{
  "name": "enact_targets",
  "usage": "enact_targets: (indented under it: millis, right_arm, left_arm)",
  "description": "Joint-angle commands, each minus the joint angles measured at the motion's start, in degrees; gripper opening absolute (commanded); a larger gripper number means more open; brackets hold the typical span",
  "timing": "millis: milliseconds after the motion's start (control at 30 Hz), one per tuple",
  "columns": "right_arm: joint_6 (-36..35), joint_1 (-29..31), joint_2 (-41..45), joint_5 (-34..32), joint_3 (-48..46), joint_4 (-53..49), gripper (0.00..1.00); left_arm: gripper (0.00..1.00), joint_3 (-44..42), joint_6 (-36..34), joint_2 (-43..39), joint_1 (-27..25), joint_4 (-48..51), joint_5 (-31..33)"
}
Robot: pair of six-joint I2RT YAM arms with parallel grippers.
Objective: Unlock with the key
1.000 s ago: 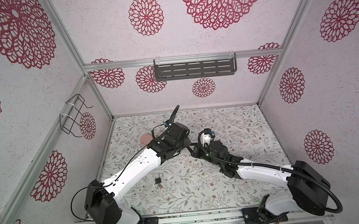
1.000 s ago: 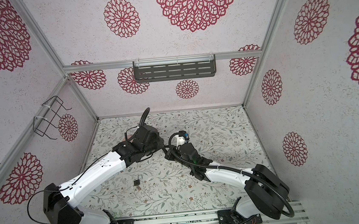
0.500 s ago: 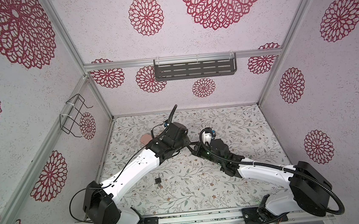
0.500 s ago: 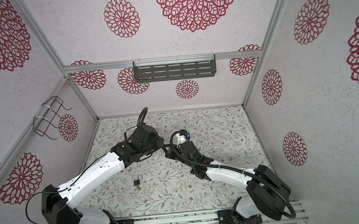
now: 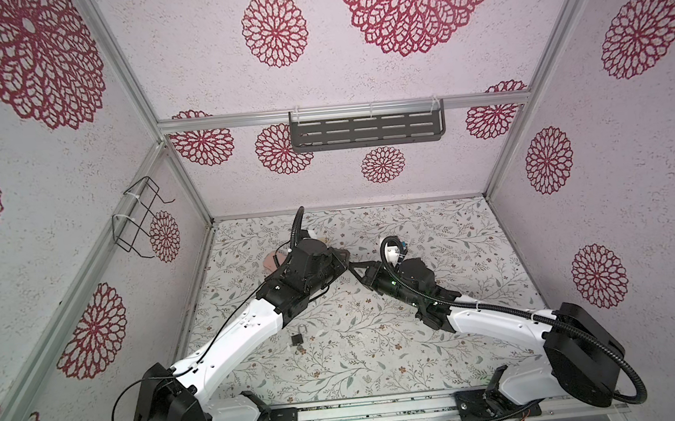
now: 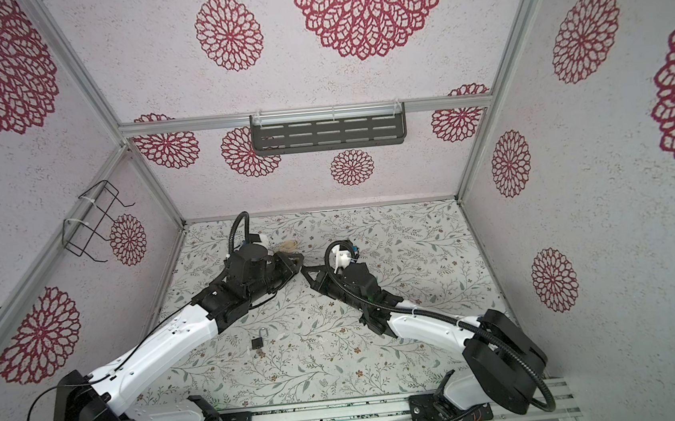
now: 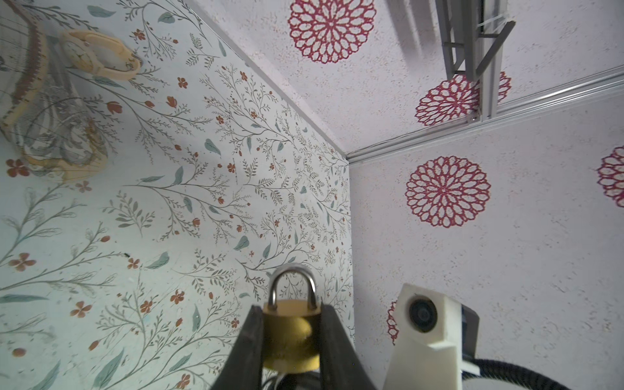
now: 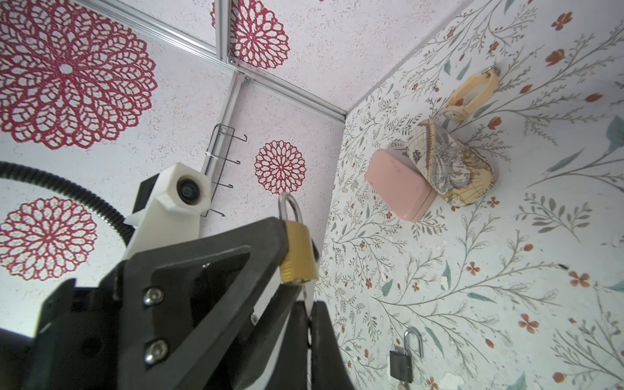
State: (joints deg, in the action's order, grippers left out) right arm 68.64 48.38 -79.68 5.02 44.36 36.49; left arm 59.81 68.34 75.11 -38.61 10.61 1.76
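Key (image 8: pixel 306 294): only thin pale metal sliver shows, between underside of brass padlock (image 7: pixel 291 332) and tips of right hand (image 8: pixel 308 315); bow hidden, entry into keyway unclear. Right hand pressed together, pinching key. Brass padlock: smooth rounded body, curved steel shackle seated at both ends; pinched by left hand (image 7: pixel 291 315), aloft over worktop (image 5: pixel 442 335) middle, toward back edge; hidden between hands in both top views. Black padlock (image 5: pixel 296 339): matte, shackle open, left half of worktop. Toward back edge, left half: smooth pink case (image 8: pixel 400 184) touching soft map-print pouch (image 8: pixel 452 169), cream wristwatch (image 8: pixel 471 96) beside; mostly hidden in both top views.
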Motion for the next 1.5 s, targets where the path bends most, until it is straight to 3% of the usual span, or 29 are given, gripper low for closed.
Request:
enact_targets:
  millis: [0, 167, 400, 567, 667, 867, 1067, 1200, 1467]
  right_arm:
    - [1.8, 0.3, 1.7, 0.6, 2.7, 8.1, 0.00]
    - [1.4, 0.3, 2.2, -0.7, 2.9, 7.9, 0.00]
    - [-7.4, 0.4, 4.7, -3.2, 5.0, -4.4, 0.01]
    - [-14.7, 0.4, 8.3, -7.4, 5.4, -14.8, 0.32]
    - [-18.4, 0.3, 10.6, -9.6, 6.6, -21.2, 0.41]
    - [-27.5, -0.8, 10.5, -8.1, 15.1, -35.7, 0.59]
    - [-37.0, -1.1, 2.9, -4.4, 29.9, -53.1, 0.66]
    - [-40.0, -1.1, -2.6, -3.9, 37.3, -62.2, 0.66]
    - [-44.3, -1.1, -9.8, -4.1, 46.8, -71.1, 0.66]
  left_arm:
    - [0.00, -0.2, 1.6, -1.1, -1.2, -4.2, -6.5]
    - [0.00, 0.3, 0.2, -2.2, -1.2, -3.2, -6.4]
    - [0.00, 3.2, -7.7, -4.3, -1.2, 1.9, -0.1]
    - [0.00, 1.3, -19.6, -7.8, -0.9, 2.2, 6.0]
    - [0.00, -0.5, -27.7, -9.5, -0.9, 1.8, 7.8]
    - [0.00, -8.8, -41.7, -12.2, -0.8, -6.5, 2.1]
    - [0.00, -16.8, -48.7, -14.0, -0.8, -17.5, -3.3]
    - [0.00, -18.0, -51.2, -13.5, -0.9, -17.7, -3.5]
    - [0.00, -18.5, -52.7, -12.5, -1.1, -19.1, -3.5]
